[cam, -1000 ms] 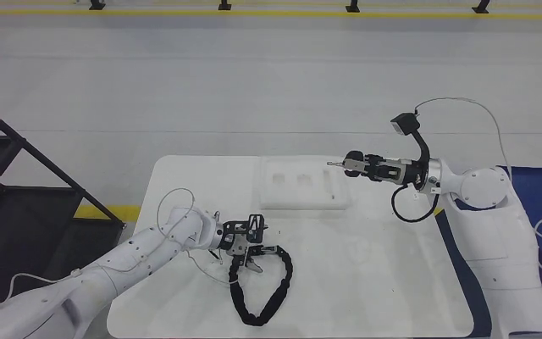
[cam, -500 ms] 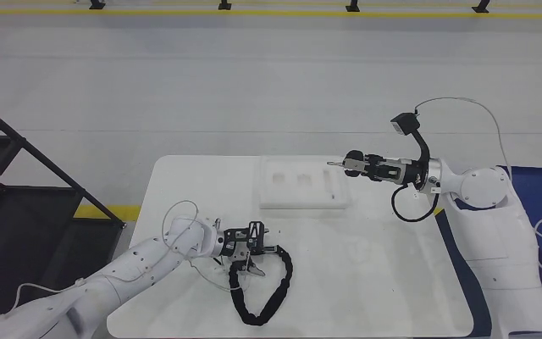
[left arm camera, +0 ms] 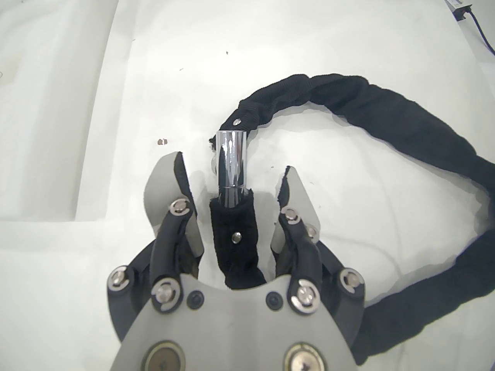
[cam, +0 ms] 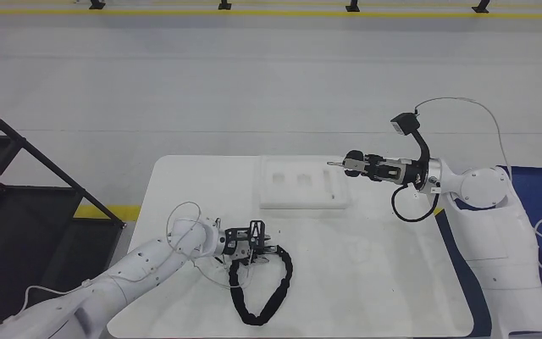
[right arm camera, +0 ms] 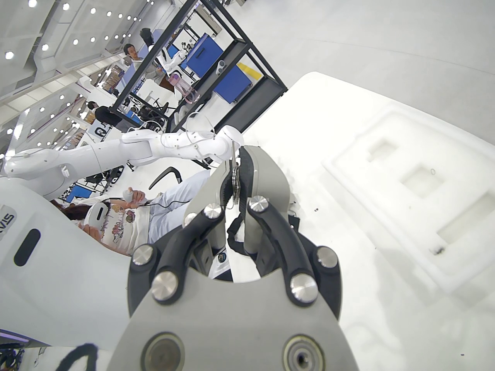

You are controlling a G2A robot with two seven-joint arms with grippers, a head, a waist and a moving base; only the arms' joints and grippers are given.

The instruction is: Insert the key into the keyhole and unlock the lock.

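My left gripper [left arm camera: 231,174] has shifted and now straddles the lock [left arm camera: 231,152], jaws wide, ready to close. The right gripper [cam: 350,162] stayed aloft, jaws clamping the key [right arm camera: 234,173].

Black fabric-sleeved chain lock [left arm camera: 386,125]: loop runs off the picture edge in the left wrist view, and one end goes under the left gripper [left arm camera: 232,171]. Chrome cylinder [left arm camera: 231,156]: keyhole can't be made out. Small metal key [right arm camera: 233,158] sticks out past the right gripper's fingertips.
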